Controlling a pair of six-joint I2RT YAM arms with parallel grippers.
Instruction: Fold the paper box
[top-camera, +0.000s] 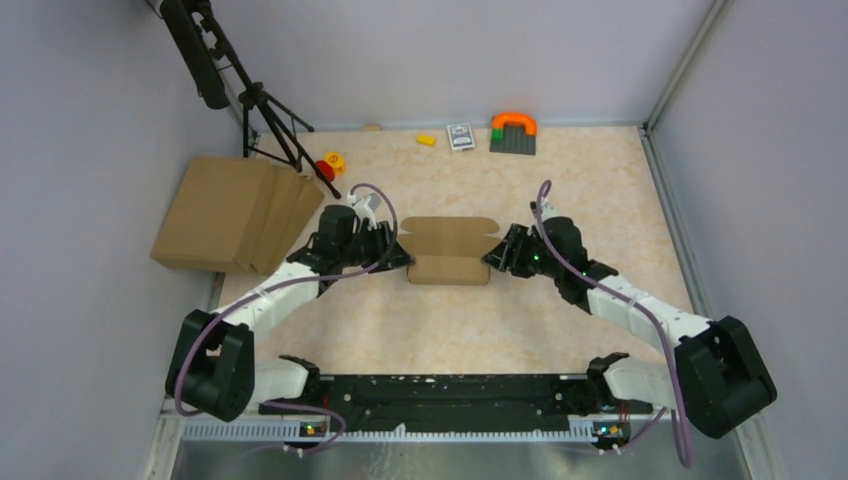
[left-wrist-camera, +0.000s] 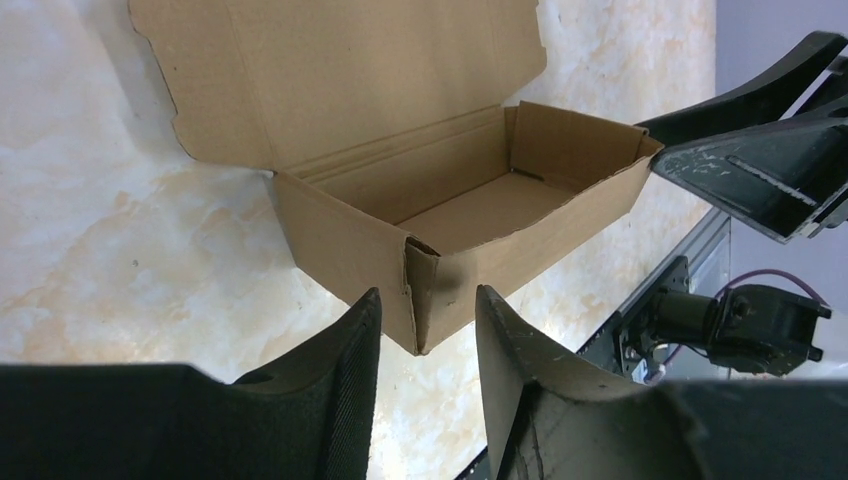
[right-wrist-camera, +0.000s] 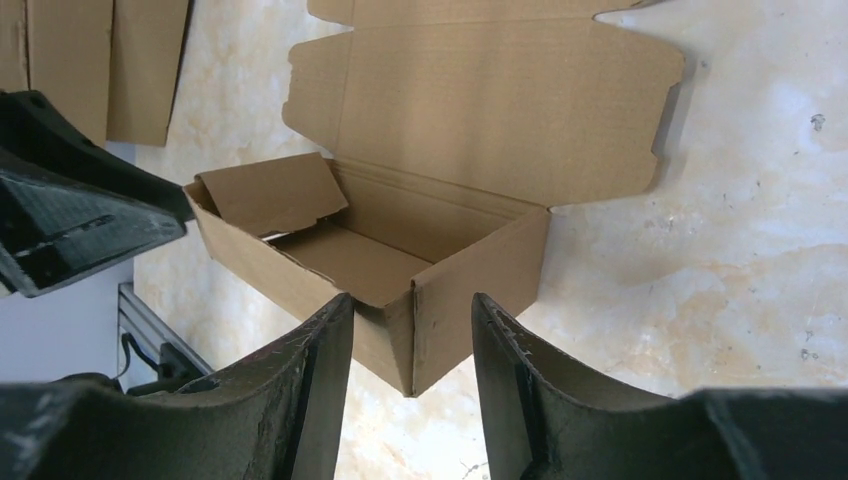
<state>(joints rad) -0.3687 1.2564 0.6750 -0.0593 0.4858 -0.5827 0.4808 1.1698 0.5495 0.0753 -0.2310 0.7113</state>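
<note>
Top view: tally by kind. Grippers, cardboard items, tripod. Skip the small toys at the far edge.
Grippers: 2 (left gripper, right gripper)
Paper box: 1
Flat cardboard pile: 1
Tripod: 1
Total: 5

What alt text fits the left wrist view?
A brown box, its lid open behind it, sits on a marbled table with its near corner between the open jaws of the left gripper. The right gripper is at its far end.
</note>
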